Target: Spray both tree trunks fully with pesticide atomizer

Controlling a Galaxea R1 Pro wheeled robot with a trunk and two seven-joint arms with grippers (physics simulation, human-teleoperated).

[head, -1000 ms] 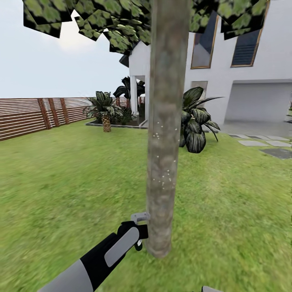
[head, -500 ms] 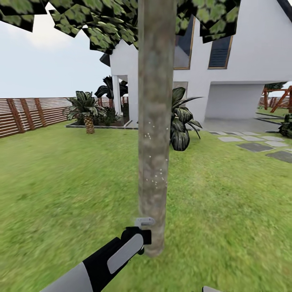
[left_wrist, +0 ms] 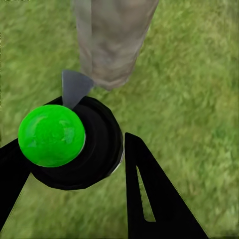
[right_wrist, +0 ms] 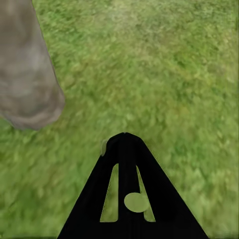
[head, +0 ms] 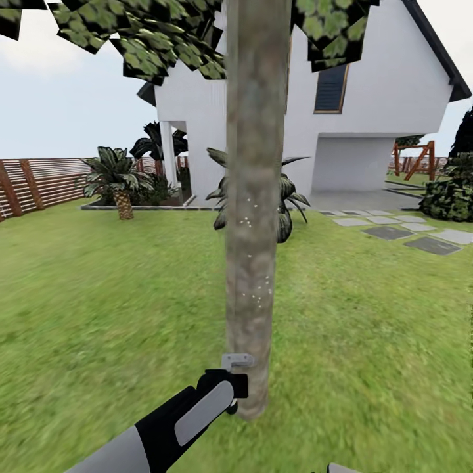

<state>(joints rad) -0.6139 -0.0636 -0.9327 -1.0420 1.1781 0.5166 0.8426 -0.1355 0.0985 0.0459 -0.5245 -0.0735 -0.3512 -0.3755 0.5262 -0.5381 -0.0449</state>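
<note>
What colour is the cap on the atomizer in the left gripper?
Bright green, on the black atomizer held by the left gripper; clearest in the left wrist view.

I stand on a green lawn (head: 98,295) under a pale, overcast sky. Ahead of me is a white house (head: 368,98) with dark windows; a brown slatted fence (head: 39,184) runs on my left, grey stepping stones (head: 407,233) on my right.

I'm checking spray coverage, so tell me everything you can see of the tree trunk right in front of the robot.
The tree trunk is a straight, upright, branchless column, mottled grey-brown like rough bark, rising from the grass into a flat-leaved canopy. Small white specks dot its middle; the rest looks bare. The left gripper holds the green-capped atomizer close beside its base, nozzle toward the bark; contact cannot be told.
</note>
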